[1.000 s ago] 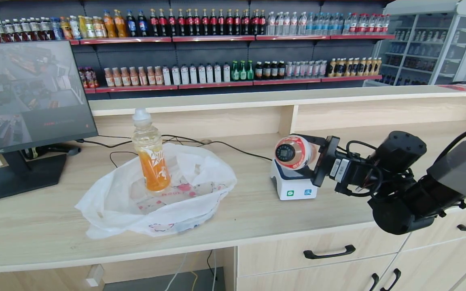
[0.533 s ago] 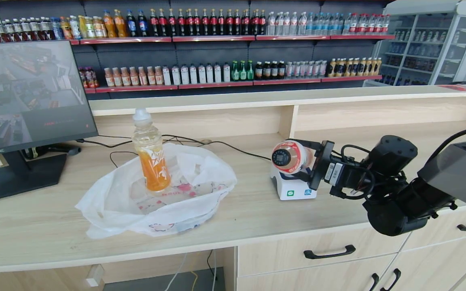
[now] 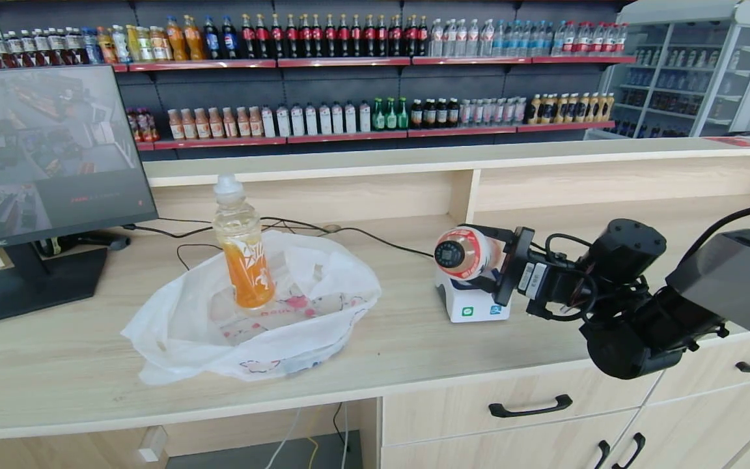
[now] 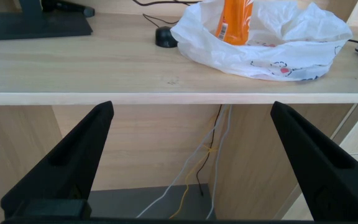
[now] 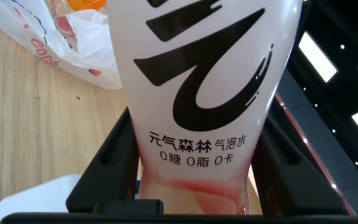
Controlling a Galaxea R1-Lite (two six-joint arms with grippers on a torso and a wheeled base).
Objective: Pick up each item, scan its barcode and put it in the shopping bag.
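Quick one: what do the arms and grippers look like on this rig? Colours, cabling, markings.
Right arm: all black, with bulbous rounded joint housings. Loose black cables loop at the wrist, and there are white printed labels on the wrist block. Right gripper: black. Left gripper: two matte black wedge-shaped fingers.

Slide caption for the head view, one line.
Right tool holds a pink-and-white bottle sideways at the white scanner, beside the shopping bag with an orange drink bottle standing in it.

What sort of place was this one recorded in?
Probably a small shop's checkout: stocked drink shelves and a glass-door fridge behind a wooden counter with a barcode scanner and a shopping bag.
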